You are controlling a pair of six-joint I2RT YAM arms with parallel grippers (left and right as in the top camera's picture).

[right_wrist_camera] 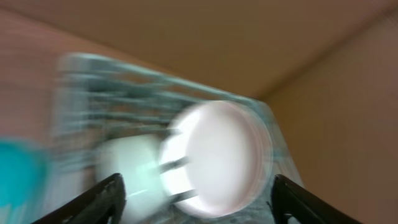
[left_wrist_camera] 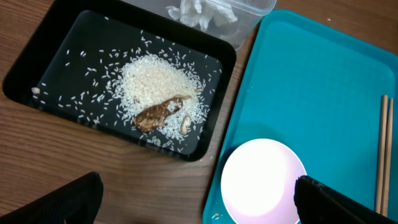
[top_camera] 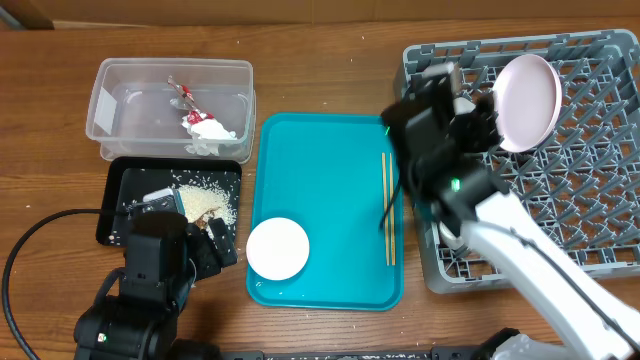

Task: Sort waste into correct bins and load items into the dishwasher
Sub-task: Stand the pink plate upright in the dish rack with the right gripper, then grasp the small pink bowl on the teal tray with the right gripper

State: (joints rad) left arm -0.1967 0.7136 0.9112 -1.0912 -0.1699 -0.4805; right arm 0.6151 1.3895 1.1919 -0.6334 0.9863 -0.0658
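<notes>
Napkin (top_camera: 205, 132) and wrapper (top_camera: 185, 95) are contained in the clear tub (top_camera: 112, 100); rice (left_wrist_camera: 155, 78) lies in the black tray (left_wrist_camera: 37, 68). The left end effector (left_wrist_camera: 196, 186) is spread open left of the white bowl (left_wrist_camera: 264, 180) on the teal tray (top_camera: 330, 150): a rim pinch may slip. Chopsticks (top_camera: 387, 205) lie alongside, easily rolled. The right end effector (right_wrist_camera: 199, 182), blurred, appears open beside the pink bowl (top_camera: 528, 100) propped in the rack (top_camera: 600, 200); contact could topple it.

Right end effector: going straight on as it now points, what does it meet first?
Probably the pale pink plate standing in the grey rack, a white cup beside it; the view is blurred, so depth is unclear.
</notes>
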